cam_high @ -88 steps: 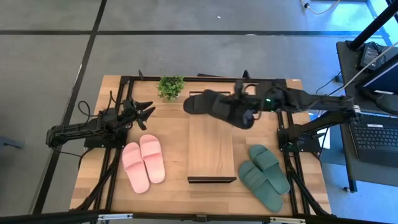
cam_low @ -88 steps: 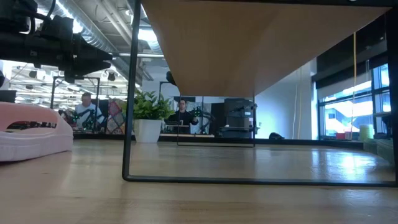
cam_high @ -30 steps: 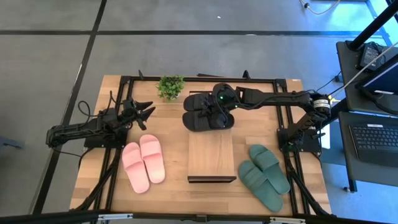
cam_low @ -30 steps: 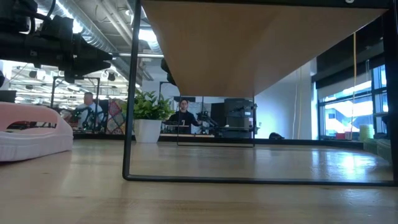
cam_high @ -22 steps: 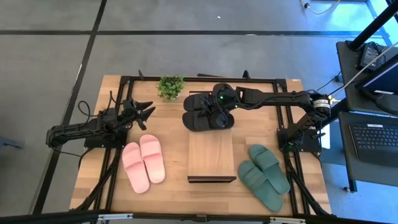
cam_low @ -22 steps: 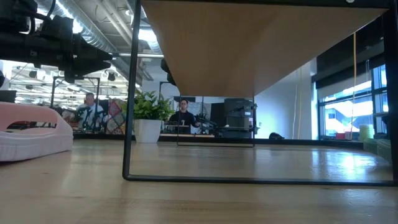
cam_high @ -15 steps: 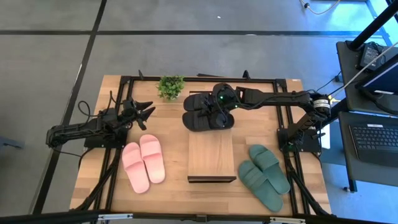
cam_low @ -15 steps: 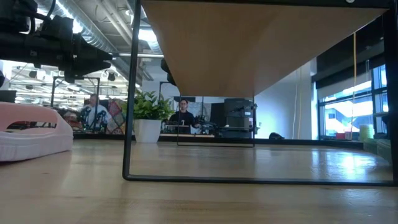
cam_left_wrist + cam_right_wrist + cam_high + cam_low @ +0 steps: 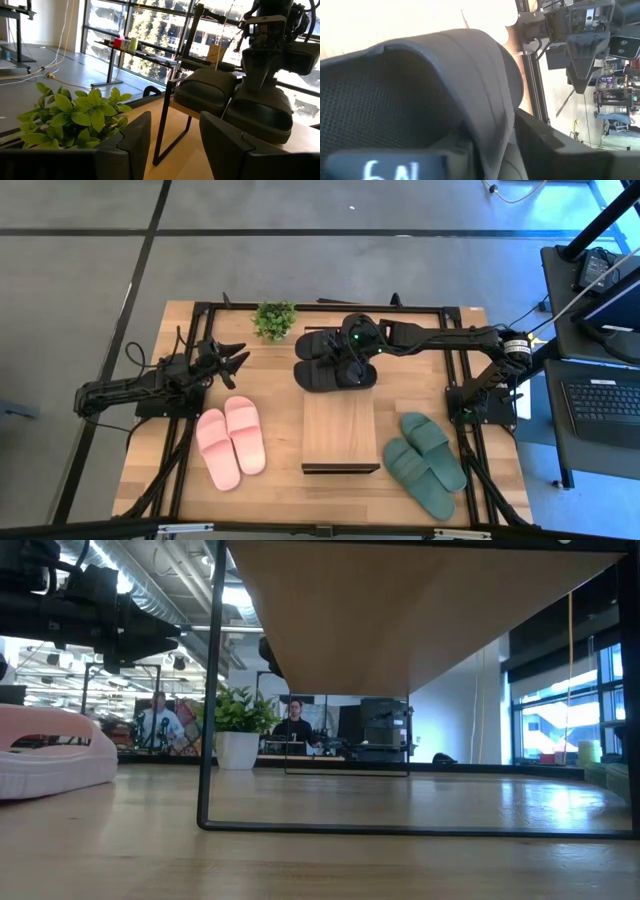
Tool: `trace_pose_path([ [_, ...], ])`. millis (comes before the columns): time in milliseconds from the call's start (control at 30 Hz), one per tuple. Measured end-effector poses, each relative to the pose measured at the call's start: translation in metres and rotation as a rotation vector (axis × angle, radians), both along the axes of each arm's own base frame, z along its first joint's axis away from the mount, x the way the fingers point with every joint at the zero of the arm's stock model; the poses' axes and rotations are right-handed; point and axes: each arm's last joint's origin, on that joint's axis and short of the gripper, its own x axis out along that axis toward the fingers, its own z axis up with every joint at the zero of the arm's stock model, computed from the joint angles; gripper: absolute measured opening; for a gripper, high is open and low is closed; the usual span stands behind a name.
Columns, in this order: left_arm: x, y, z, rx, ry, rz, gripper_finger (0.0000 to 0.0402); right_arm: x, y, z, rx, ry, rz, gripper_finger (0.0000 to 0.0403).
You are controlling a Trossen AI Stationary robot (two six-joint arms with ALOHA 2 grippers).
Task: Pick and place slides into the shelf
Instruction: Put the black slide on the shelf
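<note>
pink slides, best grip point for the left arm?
Probably the wide strap of a pink slide, taken from above. Both lie sole-down, flat on the table, side by side, so the raised straps are the only part the fingers could close across. The left gripper waits open just beyond their far ends.

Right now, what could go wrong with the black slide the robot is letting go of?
The right end effector is letting go of one black slide at the far end of the shelf, partly past its edge, so it might tip off once let go. The potted plant stands close by and might get bumped.
</note>
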Motion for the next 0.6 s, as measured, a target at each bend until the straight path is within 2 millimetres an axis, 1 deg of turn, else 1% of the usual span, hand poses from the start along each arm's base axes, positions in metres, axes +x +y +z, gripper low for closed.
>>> trace_pose_path([
  [100, 0.0, 0.0, 0.0, 0.0, 0.0, 0.0, 0.0162, 0.0, -0.001, 0.0, -0.02, 0.004, -0.025, 0.0149],
  [200, 0.0, 0.0, 0.0, 0.0, 0.0, 0.0, 0.0162, -0.001, -0.002, 0.001, -0.049, 0.006, -0.067, 0.0162],
  [467, 0.0, 0.0, 0.0, 0.0, 0.0, 0.0, 0.0162, -0.008, 0.0, 0.014, -0.037, -0.025, -0.082, 0.0167],
  [600, 0.0, 0.0, 0.0, 0.0, 0.0, 0.0, 0.0162, -0.009, 0.0, 0.016, 0.01, -0.025, -0.115, 0.0168],
])
